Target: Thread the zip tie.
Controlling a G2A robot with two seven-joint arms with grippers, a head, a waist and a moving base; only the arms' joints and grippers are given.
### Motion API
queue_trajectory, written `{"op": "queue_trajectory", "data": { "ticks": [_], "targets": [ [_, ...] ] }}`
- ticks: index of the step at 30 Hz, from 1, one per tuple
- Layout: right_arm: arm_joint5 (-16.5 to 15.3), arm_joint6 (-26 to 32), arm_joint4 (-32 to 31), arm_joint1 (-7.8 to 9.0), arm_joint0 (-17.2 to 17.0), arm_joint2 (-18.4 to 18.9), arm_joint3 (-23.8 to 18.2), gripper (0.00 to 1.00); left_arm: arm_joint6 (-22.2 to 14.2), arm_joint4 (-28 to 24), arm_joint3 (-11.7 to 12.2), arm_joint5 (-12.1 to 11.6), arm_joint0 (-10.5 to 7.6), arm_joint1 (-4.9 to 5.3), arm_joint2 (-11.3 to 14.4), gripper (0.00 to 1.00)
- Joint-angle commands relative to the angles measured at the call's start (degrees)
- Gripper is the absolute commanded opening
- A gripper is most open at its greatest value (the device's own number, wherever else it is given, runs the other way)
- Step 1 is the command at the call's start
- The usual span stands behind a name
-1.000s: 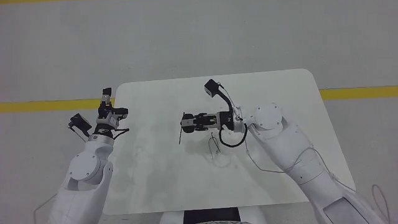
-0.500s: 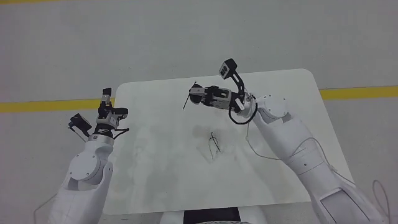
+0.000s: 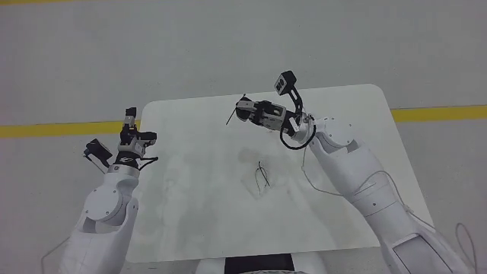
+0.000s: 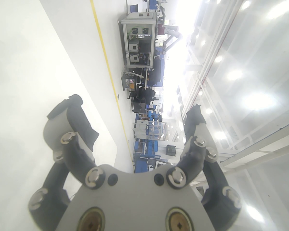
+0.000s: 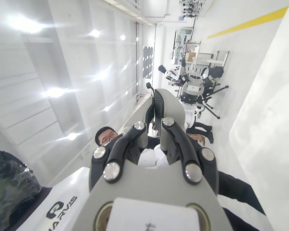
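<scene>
Left end effector (image 4: pixel 132 121) — fingers spread, beside white table (image 4: pixel 26 61) edge

1. The right claw (image 3: pixel 242 109) is travelling from the middle of the counter (image 3: pixel 190 221) toward its far edge; most of that way was covered early, and the latest shift is a small one;
2. The zip tie (image 3: pixel 232 117), pinched in that claw, is going along with it, its free end now pointing down and to the left;
3. The right arm is stretching out farther from the robot.
</scene>
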Motion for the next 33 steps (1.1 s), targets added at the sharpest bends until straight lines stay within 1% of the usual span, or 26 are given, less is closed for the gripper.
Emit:
{"op": "queue_trajectory", "data": {
  "ticks": [1,3,12,13,14,17,19,20,23,24,25,31,32,33],
  "targets": [
    [0.5,-2.4,-1.5,0.21,-0.4,1.0,-0.7,0.00,0.0,0.0,0.0,0.0,0.00,0.00,0.0,1.00],
    [0.3,-5.1,-4.7,0.48,-1.0,1.8,-1.8,0.00,0.0,0.0,0.0,0.0,0.00,0.00,0.0,1.00],
    [0.3,-5.4,-4.7,0.48,-1.1,1.8,-1.9,0.00,0.0,0.0,0.0,0.0,0.00,0.00,0.0,1.00],
    [0.5,-5.9,-4.9,0.47,-1.4,1.7,-2.2,0.00,-0.7,0.1,0.0,-0.3,-0.21,-0.01,0.2,1.00],
    [1.0,-6.4,-5.9,0.55,-1.6,1.8,-2.6,0.00,-2.8,0.5,-0.1,-0.9,-0.42,0.05,0.3,1.00],
    [2.0,-7.1,-7.4,0.74,-2.1,2.2,-3.4,0.00,-8.8,1.9,-0.1,-2.0,-0.73,0.41,-0.5,1.00],
    [3.0,-7.5,-8.8,0.88,-2.5,2.3,-4.0,0.00,-14.8,2.7,-0.4,-2.6,-0.99,0.78,-1.2,1.00],
    [3.3,-7.7,-9.2,0.92,-2.6,2.4,-4.2,0.00,-16.6,2.9,-0.3,-3.0,-1.10,0.91,-1.6,1.00],
    [4.1,-8.4,-10.6,0.94,-2.9,2.0,-5.0,0.00,-25.4,2.7,-1.1,-3.4,-1.21,1.37,-1.9,1.00],
    [4.1,-8.5,-11.6,0.96,-2.9,1.8,-5.3,0.00,-29.2,2.3,-1.4,-3.6,-1.12,1.58,-2.1,1.00],
    [4.1,-8.5,-11.6,0.96,-2.9,1.8,-5.3,0.00,-29.5,3.4,-1.0,-3.7,-1.08,1.72,-2.9,1.00],
    [4.1,-8.5,-11.6,0.96,-2.9,1.8,-5.3,0.00,-29.5,3.4,-1.0,-3.7,-1.08,1.72,-2.9,1.00],
    [4.1,-8.7,-11.8,0.96,-2.9,1.8,-5.4,0.00,-29.5,4.0,-1.1,-3.9,-1.18,1.74,-2.9,1.00],
    [4.0,-9.1,-12.9,1.00,-3.1,1.6,-5.9,0.00,-30.2,7.0,-1.6,-5.1,-1.41,1.88,-2.6,1.00]
  ]
}}
